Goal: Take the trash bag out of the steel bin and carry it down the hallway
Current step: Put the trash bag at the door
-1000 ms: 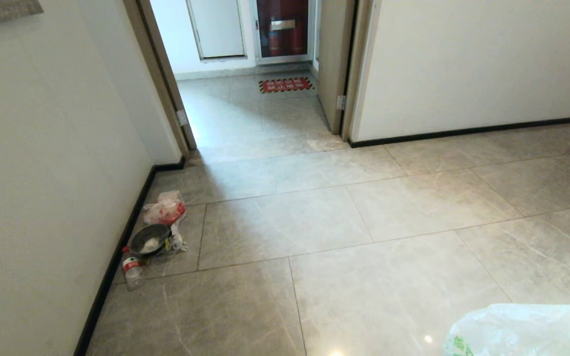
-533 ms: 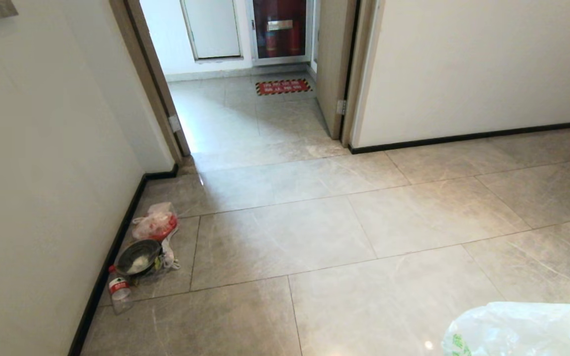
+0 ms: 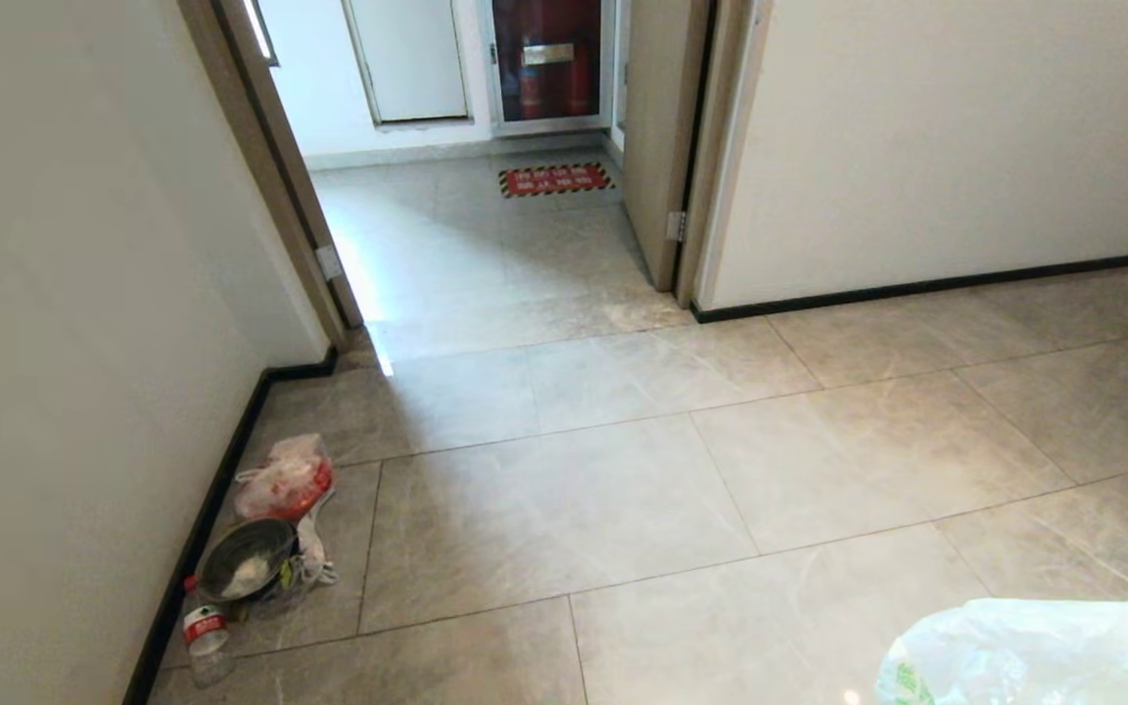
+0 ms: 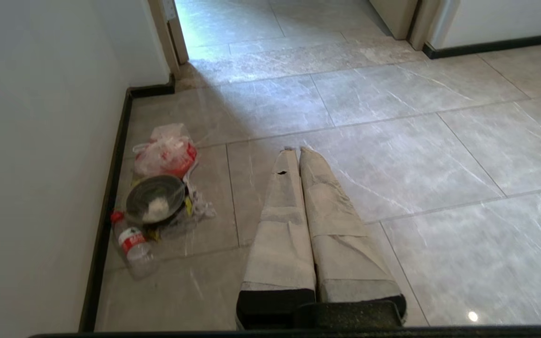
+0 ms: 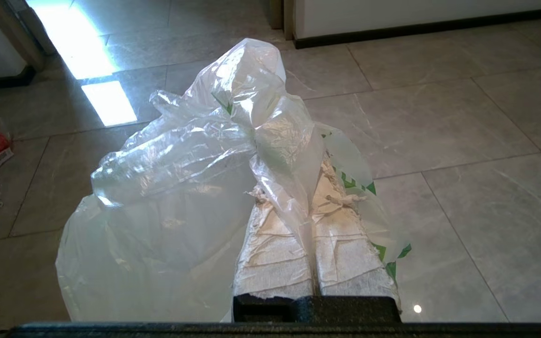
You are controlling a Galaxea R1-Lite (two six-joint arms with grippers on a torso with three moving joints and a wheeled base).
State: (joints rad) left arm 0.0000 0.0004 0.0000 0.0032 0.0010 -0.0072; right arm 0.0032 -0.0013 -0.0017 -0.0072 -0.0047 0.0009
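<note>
While the right hand carries its load, each view shows this:

Head view, trash bag: the trash bag (image 3: pixel 1034 651) fills the near right corner, white and crinkled, with green print at its left edge.
Head view, hallway: the hallway (image 3: pixel 681 490) has grey marbled tiles, white walls and a dark baseboard; a tan door frame (image 3: pixel 265 166) stands at the far left of an open doorway.
Head view, far end: a red floor sign (image 3: pixel 554 179) with a striped border lies beyond the doorway, before a red cabinet (image 3: pixel 546 54).
Head view, left wall: a pinkish-red bag (image 3: pixel 285 480), a dark round bowl (image 3: pixel 246 558) and a small water bottle (image 3: pixel 202 641) lie in a row by the baseboard, the bottle nearest.

Left wrist view, left hand: the left hand (image 4: pixel 297 150) has its two cloth-wrapped fingers pressed together, clenched on nothing, pointing out over bare tiles.
Left wrist view, litter: the bag, bowl and bottle lie to its left, near the wall and well apart from the fingers.

Right wrist view, right hand: the right hand (image 5: pixel 305 197) is clamped on a gathered fold of the trash bag, its wrapped fingers (image 5: pixel 275 244) closed with plastic pinched between them.
Right wrist view, trash bag: the bag bunches over the fingertips and billows to the left, held above the floor.
Right wrist view, steel bin: in none of the views.
</note>
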